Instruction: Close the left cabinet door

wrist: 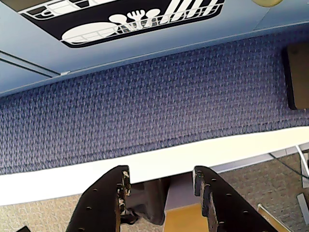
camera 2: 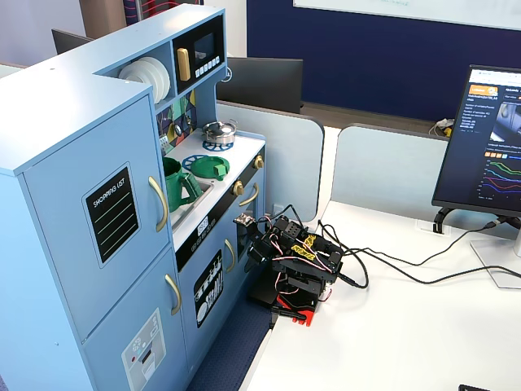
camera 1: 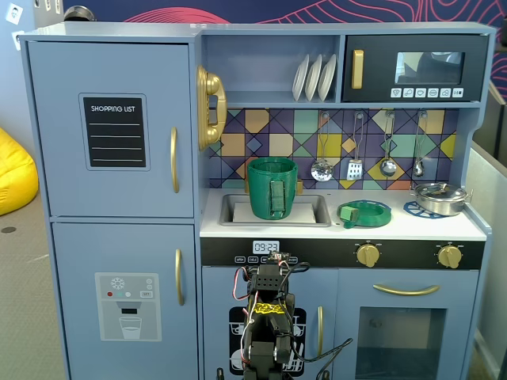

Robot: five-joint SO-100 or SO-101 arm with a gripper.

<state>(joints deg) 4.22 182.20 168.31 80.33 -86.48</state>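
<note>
The left cabinet door (camera 1: 111, 127) is a light-blue panel with a black "SHOPPING LIST" label (camera 1: 115, 131) and a gold handle (camera 1: 174, 160). It lies flush with the cabinet front in both fixed views (camera 2: 98, 220). My arm (camera 1: 268, 313) is folded low in front of the dishwasher door, well right of and below that door; it also shows in the other fixed view (camera 2: 297, 261). In the wrist view my gripper (wrist: 161, 174) is open and empty, pointing down over the white table edge (wrist: 72, 176) and blue carpet (wrist: 145, 96).
Below the left door is a door with a water-dispenser graphic (camera 1: 127, 305). A green pitcher (camera 1: 272, 188) stands in the sink and a microwave (camera 1: 416, 67) sits at top right. A monitor (camera 2: 488, 138) and cables (camera 2: 391, 269) are on the white table.
</note>
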